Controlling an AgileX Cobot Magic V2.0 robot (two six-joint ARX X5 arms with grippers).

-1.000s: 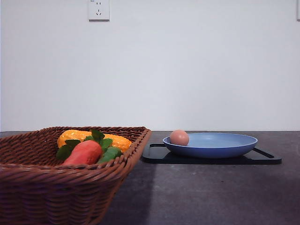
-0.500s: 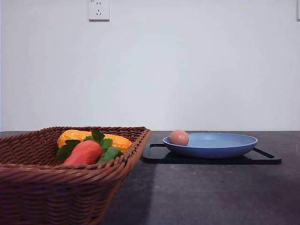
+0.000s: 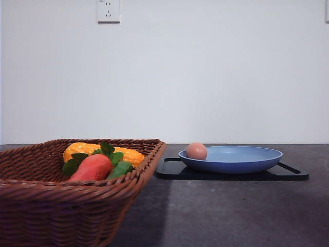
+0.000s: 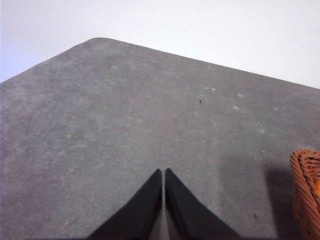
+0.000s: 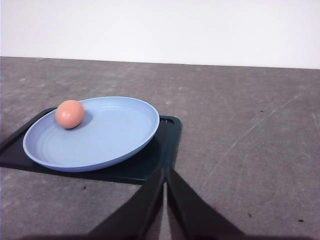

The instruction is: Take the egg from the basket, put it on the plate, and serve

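Egg (image 3: 197, 151) lies in the plate (image 3: 241, 163) on a tray (image 3: 175, 172); carrot (image 3: 92, 168) and corn (image 3: 128, 154) in the basket (image 3: 61, 206). Left end effector (image 4: 163, 172) and right end effector (image 5: 165, 171) clenched, empty.

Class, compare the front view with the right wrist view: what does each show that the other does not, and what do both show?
Front view alone: the basket holding a carrot and corn, and a wall socket. Right wrist view alone: the right gripper, its fingers closed together above the table. Both: the egg lying near the plate's edge, with the plate on the black tray.
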